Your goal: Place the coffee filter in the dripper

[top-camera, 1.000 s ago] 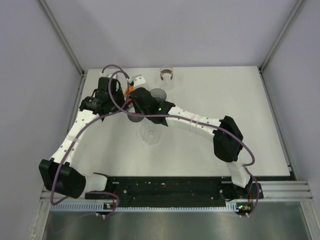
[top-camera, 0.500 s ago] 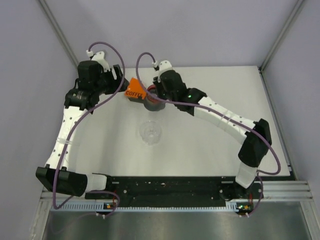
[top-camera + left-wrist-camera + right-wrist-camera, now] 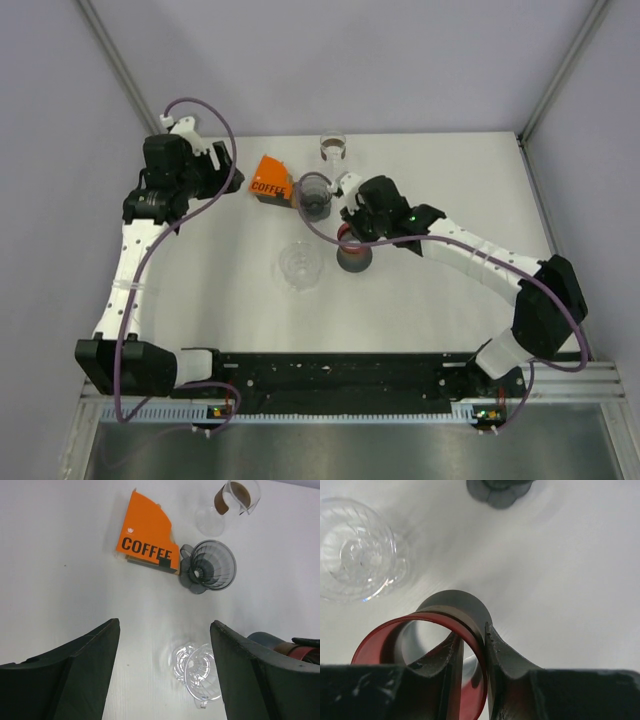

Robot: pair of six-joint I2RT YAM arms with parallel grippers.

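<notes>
An orange pack marked COFFEE [image 3: 270, 179] [image 3: 148, 539] lies at the back of the table. The coffee filter itself is mostly hidden. A smoky grey dripper [image 3: 315, 196] [image 3: 212, 565] stands just right of the pack. A clear glass dripper [image 3: 300, 265] [image 3: 198, 668] [image 3: 359, 547] stands nearer the front. My left gripper [image 3: 222, 176] [image 3: 165, 626] hangs open and empty, left of the pack and clear of it. The right gripper [image 3: 349, 238] [image 3: 472, 645] is shut on the red rim of a grey cup [image 3: 353, 259] [image 3: 455, 607], one finger inside and one outside.
A glass carafe with a brown collar [image 3: 333, 148] [image 3: 234, 500] stands at the back edge behind the grey dripper. The held cup hangs just right of the clear dripper. The white tabletop [image 3: 450, 200] is walled on three sides, with metal posts at the back corners.
The left gripper opened and drew back to the left. The right arm carried the red-rimmed cup from beside the grey dripper toward the front right.
</notes>
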